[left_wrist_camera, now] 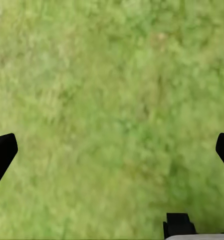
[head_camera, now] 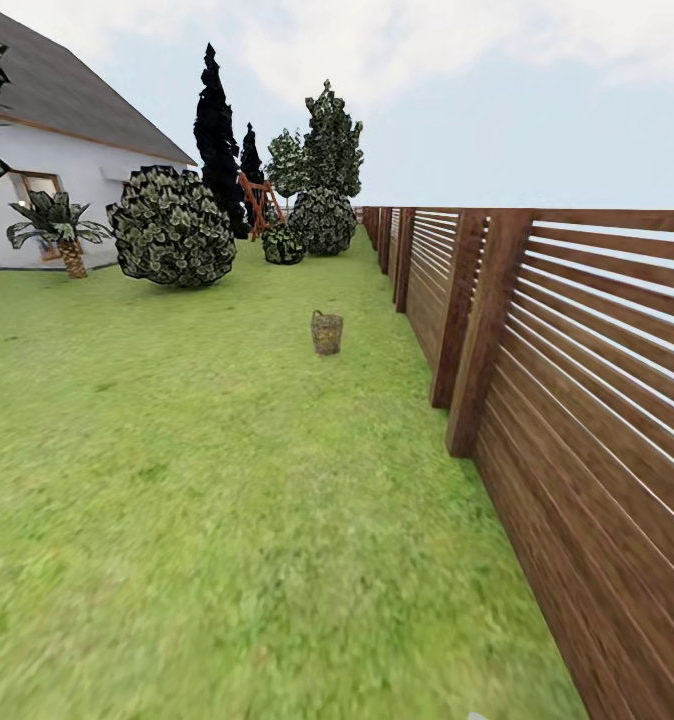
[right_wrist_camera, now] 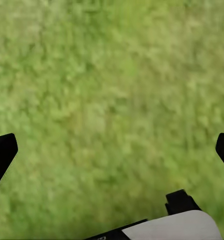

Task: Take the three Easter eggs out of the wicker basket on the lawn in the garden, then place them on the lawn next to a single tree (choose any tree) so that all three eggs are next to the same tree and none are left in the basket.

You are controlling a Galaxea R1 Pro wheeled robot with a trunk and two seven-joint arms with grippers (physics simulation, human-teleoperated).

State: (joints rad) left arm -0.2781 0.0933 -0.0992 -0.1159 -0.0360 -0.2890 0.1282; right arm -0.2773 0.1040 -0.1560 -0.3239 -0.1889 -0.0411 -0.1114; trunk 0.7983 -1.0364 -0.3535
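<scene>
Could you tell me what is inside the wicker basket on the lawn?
The basket stands far off on the lawn near the fence. Its wall hides the inside, so no eggs can be made out.

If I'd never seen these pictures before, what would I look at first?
Probably the long brown fence running down the right side of the lawn. Next, the little basket standing alone on the grass, just left of the fence. Farther back sit round bushes and a white house at the left.
</scene>
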